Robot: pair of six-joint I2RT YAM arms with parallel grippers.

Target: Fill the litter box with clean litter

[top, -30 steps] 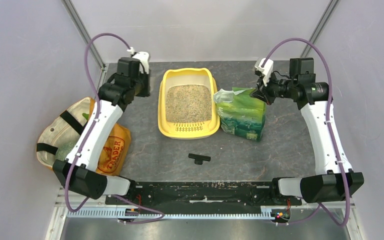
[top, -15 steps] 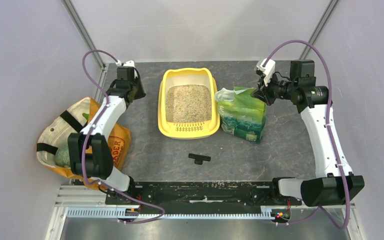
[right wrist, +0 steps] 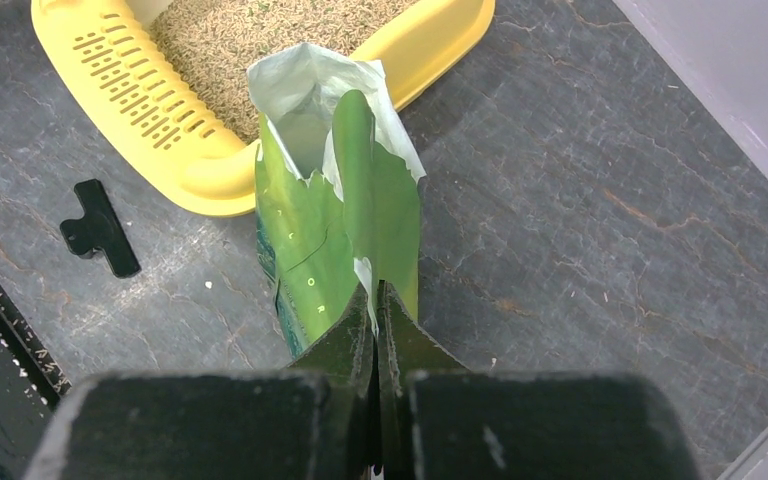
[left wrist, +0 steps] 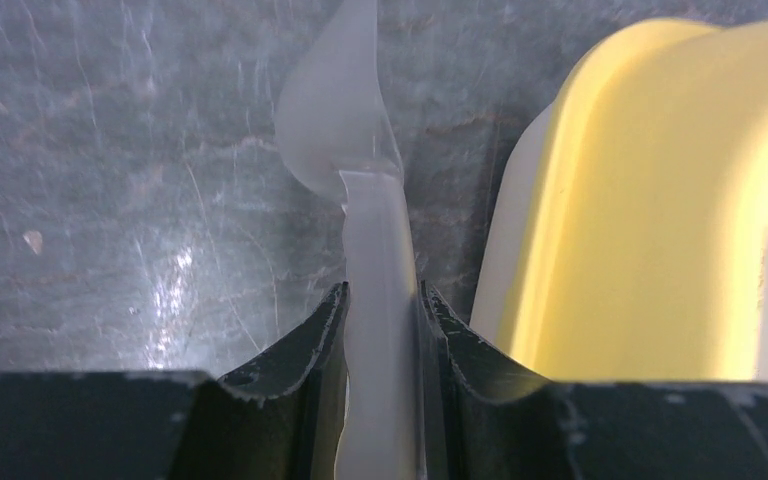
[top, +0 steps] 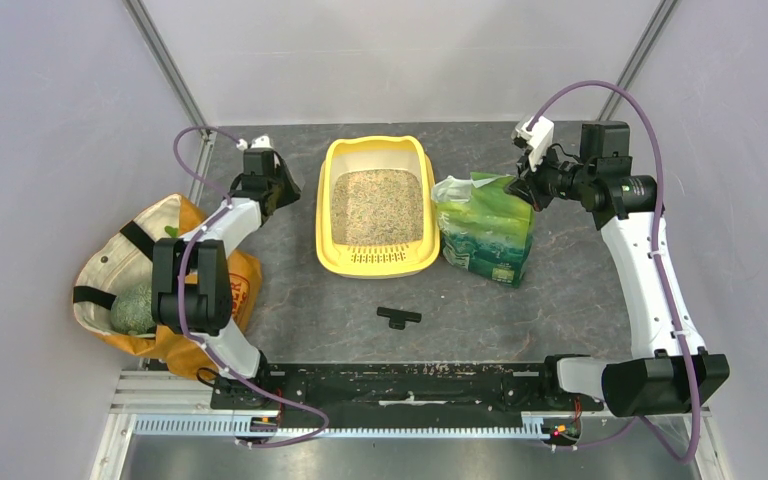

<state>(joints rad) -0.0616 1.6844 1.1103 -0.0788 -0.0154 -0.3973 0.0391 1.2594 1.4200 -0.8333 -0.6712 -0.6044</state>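
The yellow litter box (top: 324, 215) sits mid-table holding beige clean litter (top: 377, 205). My left gripper (top: 276, 194) hangs just left of the box, low over the table. In the left wrist view that gripper (left wrist: 382, 295) is shut on the handle of a clear plastic scoop (left wrist: 345, 120), with the box's rim (left wrist: 640, 200) beside it on the right. My right gripper (top: 515, 187) is shut on the top edge of the green bag (top: 485, 230), which stands right of the box. From the right wrist the gripper (right wrist: 375, 290) pinches the open bag (right wrist: 315, 230); the litter (right wrist: 250, 30) shows beyond.
An orange-and-cream tote bag (top: 130, 270) slumps off the table's left edge, beside the left arm. A small black clip (top: 399, 317) lies in front of the litter box, also visible as the clip (right wrist: 100, 230) from the right wrist. Grey walls enclose the table.
The left arm has folded back, its elbow swinging toward the tote bag, and its gripper has come down nearer the table with the scoop. The right arm barely moved.
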